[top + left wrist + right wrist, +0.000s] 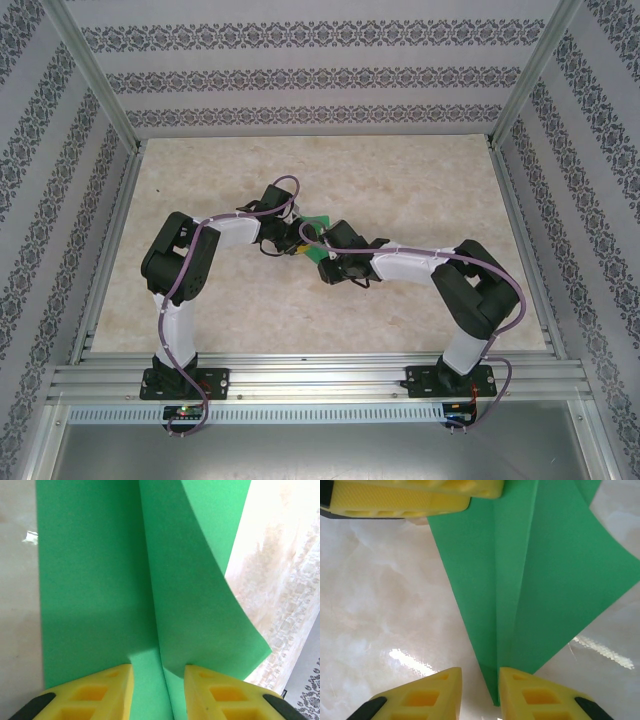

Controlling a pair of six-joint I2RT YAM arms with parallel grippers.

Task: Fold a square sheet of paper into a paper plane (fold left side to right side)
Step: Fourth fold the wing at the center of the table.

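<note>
The square sheet of paper (317,221) is bright green and lies mid-table, folded into a long pointed shape with a centre crease. My left gripper (288,238) sits over its wide end. In the left wrist view the gripper (159,682) is open by a narrow gap astride the crease, and the paper's right flap (200,610) curls up beside the right finger. My right gripper (327,258) faces it at the pointed end. In the right wrist view its jaws (480,685) are narrowly open, with the paper's tip (492,680) on the table between them. The left gripper's yellow fingers (410,497) rest at the paper's far end.
The table top (420,190) is pale marbled stone, glossy with light glints. Aluminium frame rails (300,375) run along the near edge and sides, and patterned walls stand behind. Both arms bend inward and their wrists nearly meet at the centre.
</note>
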